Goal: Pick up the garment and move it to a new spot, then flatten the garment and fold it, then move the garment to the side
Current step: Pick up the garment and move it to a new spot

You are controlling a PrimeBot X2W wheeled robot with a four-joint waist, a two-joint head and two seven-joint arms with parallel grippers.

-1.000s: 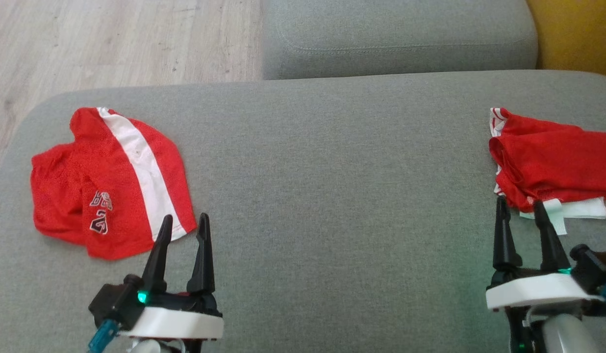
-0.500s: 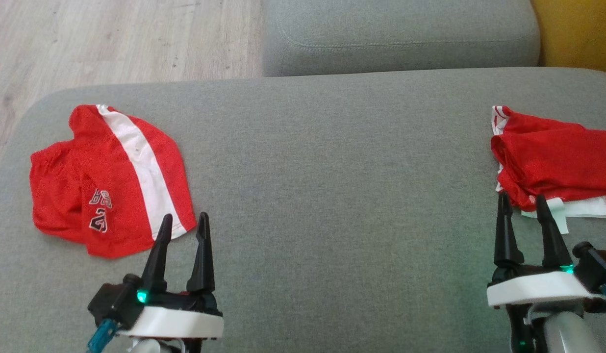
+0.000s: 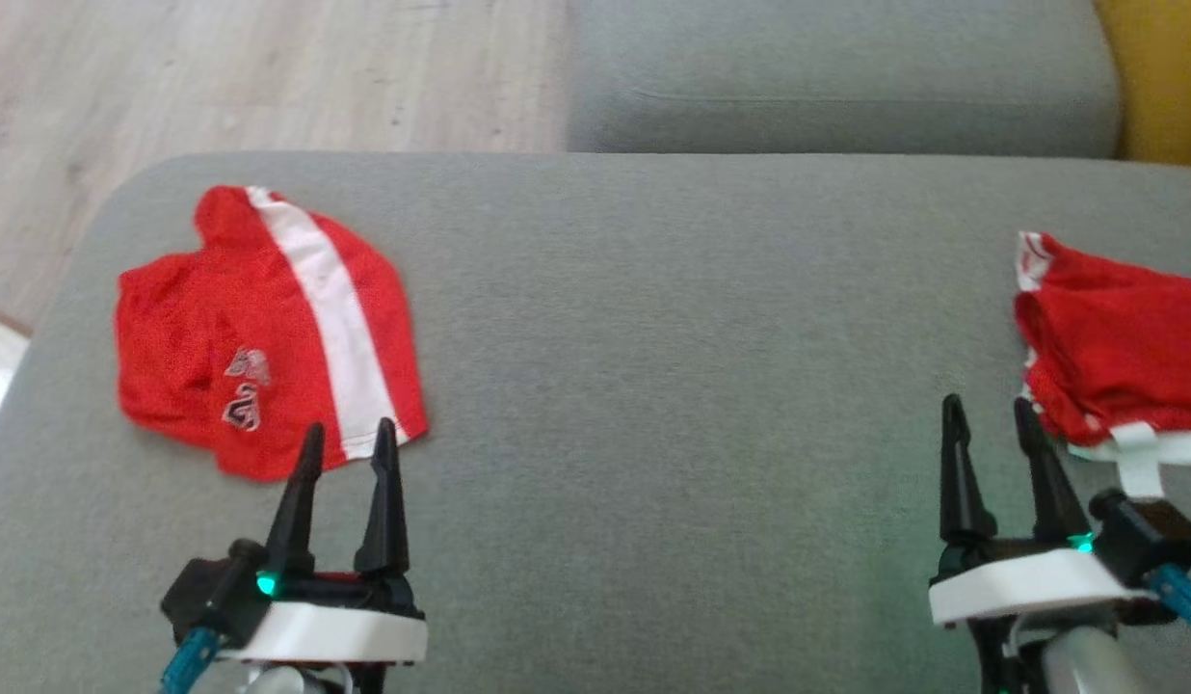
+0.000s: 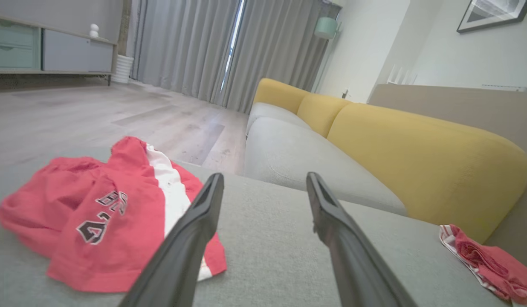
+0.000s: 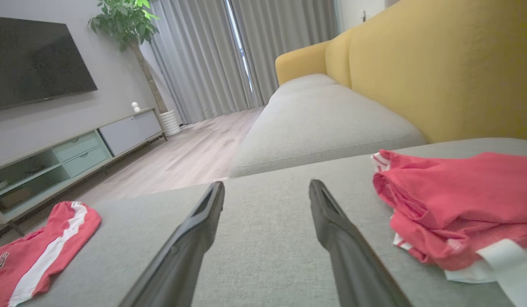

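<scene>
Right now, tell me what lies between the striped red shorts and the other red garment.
Only bare grey cushion runs from the striped red shorts to the other red garment; the head view shows it.

We see a wide grey fabric cushion point(image 3: 653, 337) carrying two pieces of clothing, well apart. Toward its left end a red garment with a white stripe point(image 3: 268, 328) lies rumpled, its lettering showing. At the right edge a bunched red garment point(image 3: 1116, 337) lies with white fabric along its near side.
</scene>
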